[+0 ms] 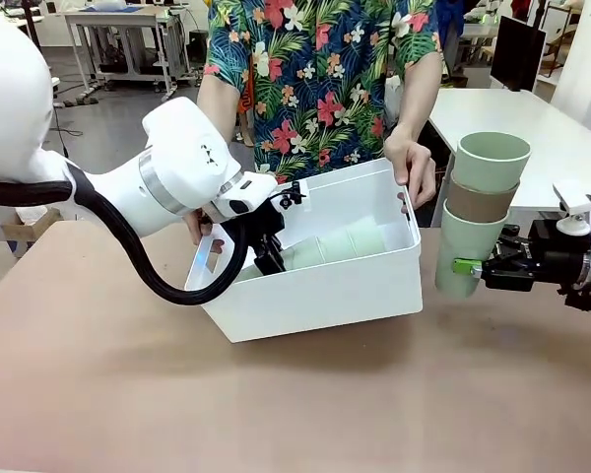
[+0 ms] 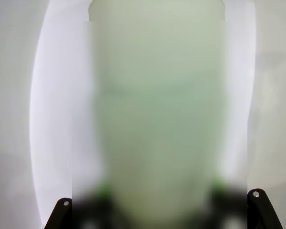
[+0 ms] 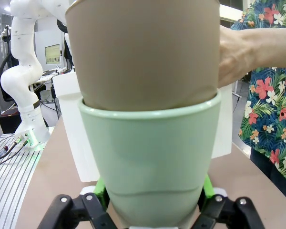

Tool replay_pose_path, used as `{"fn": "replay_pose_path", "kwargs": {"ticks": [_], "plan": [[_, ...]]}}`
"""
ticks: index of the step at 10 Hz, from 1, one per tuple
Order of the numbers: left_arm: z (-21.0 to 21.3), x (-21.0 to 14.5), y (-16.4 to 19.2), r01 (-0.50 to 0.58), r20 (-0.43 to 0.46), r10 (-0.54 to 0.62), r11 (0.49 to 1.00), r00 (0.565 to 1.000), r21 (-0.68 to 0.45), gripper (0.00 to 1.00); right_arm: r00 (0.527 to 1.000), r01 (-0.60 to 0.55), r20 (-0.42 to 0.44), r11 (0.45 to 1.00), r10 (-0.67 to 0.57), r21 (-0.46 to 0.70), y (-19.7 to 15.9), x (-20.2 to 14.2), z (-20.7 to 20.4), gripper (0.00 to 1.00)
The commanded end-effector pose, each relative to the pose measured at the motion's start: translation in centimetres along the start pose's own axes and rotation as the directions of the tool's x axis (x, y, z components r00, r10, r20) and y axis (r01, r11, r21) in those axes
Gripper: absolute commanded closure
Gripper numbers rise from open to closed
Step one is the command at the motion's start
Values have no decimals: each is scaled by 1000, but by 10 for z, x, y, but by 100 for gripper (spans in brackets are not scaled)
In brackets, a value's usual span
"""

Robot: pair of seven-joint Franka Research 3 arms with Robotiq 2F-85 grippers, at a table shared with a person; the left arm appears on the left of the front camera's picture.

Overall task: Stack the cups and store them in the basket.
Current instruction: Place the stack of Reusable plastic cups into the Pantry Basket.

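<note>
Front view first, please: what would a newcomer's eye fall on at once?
A stack of three cups, mint, brown, mint, stands upright in the right gripper at the picture's right. Beside it the white basket is tipped up, a person's hand on its far rim, while the left gripper reaches inside to mint cups lying on their sides.

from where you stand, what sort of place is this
Most likely a robotics lab or workshop, not a home. Behind the person stands a metal-framed workbench on a bare grey floor, and a dark monitor stands by a white table.
</note>
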State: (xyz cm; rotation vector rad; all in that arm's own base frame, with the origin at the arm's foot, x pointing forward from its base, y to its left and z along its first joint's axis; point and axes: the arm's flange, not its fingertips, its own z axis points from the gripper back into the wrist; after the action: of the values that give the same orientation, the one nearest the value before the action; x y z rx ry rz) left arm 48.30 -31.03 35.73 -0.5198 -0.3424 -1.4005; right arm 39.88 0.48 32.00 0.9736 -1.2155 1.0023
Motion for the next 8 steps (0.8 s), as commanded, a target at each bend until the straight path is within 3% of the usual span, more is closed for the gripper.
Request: {"fn": "replay_pose_path", "kwargs": {"ticks": [1, 3, 4, 8], "plan": [[0, 8, 1, -12, -9, 12, 999, 1000, 46, 14, 1000, -11, 8, 1000, 11, 2, 0, 5, 0, 14], [1, 7, 1, -5, 12, 4, 998, 1000, 68, 11, 1000, -11, 8, 1000, 11, 2, 0, 5, 0, 14], [2, 6, -1, 21, 15, -22, 998, 1000, 66, 0, 1000, -11, 8, 1000, 11, 2, 0, 5, 0, 14], [33, -2, -11, 49, 61, -52, 998, 997, 44, 0, 1000, -11, 8, 1000, 11, 2, 0, 5, 0, 14]]}}
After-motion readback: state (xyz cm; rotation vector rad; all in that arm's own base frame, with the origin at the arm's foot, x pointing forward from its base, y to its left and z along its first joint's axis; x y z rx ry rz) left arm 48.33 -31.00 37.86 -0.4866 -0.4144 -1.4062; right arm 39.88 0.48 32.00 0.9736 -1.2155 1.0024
